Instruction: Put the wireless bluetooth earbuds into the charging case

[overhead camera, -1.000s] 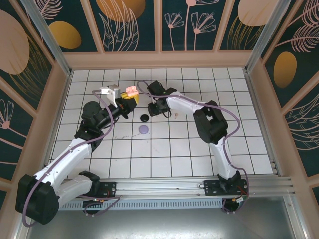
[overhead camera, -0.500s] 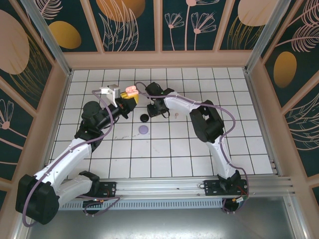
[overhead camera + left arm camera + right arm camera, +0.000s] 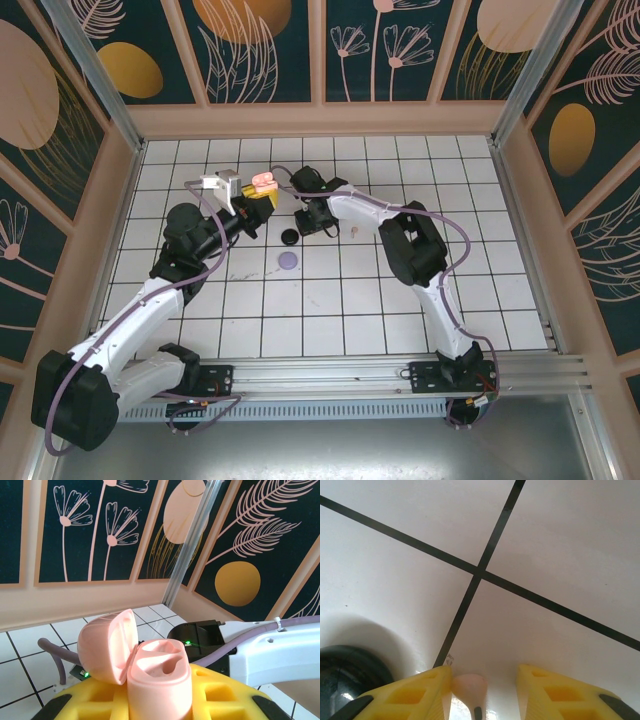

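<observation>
Left gripper (image 3: 159, 707) is clamping the pink charging case (image 3: 159, 672), lid open, above the table (image 3: 560, 545). Right gripper (image 3: 484, 682) is straddling a pale pink earbud (image 3: 469, 689) lying on the tiles, jaws part open, one finger touching, the other apart. Risk: an off-centre squeeze flicking the tiny earbud sideways

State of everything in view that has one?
pink charging case: lid open, sockets look empty
left gripper: shut on the pink charging case
pink earbud: on the tile, not clamped
right gripper: open, astride the pink earbud
black case: looks closed
purple case: looks closed
</observation>
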`<control>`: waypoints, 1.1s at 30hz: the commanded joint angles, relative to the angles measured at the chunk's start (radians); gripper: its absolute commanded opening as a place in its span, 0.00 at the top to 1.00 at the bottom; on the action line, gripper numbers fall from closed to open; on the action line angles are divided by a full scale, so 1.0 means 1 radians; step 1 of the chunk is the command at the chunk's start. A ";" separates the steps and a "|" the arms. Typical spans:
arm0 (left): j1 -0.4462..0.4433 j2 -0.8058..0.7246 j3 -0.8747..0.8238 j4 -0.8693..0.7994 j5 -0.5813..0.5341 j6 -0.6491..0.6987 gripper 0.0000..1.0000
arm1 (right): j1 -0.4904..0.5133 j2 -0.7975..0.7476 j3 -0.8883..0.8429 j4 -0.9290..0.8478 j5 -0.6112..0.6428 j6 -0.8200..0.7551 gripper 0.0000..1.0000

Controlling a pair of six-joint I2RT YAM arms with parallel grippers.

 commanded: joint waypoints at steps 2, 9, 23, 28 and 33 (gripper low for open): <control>0.007 -0.001 0.007 0.056 0.006 -0.020 1.00 | 0.027 0.035 0.019 -0.021 -0.001 0.010 0.63; 0.007 0.001 0.005 0.063 0.001 -0.027 1.00 | 0.039 0.029 -0.015 -0.007 0.032 0.038 0.67; 0.007 0.010 0.007 0.066 -0.006 -0.031 1.00 | 0.049 -0.076 -0.104 0.060 0.060 0.084 0.84; 0.007 0.013 0.018 0.054 -0.002 -0.010 1.00 | 0.047 -0.187 -0.158 0.092 0.089 0.098 0.85; 0.007 0.012 0.026 0.047 0.007 0.030 1.00 | 0.045 -0.314 -0.213 0.115 0.117 0.103 0.85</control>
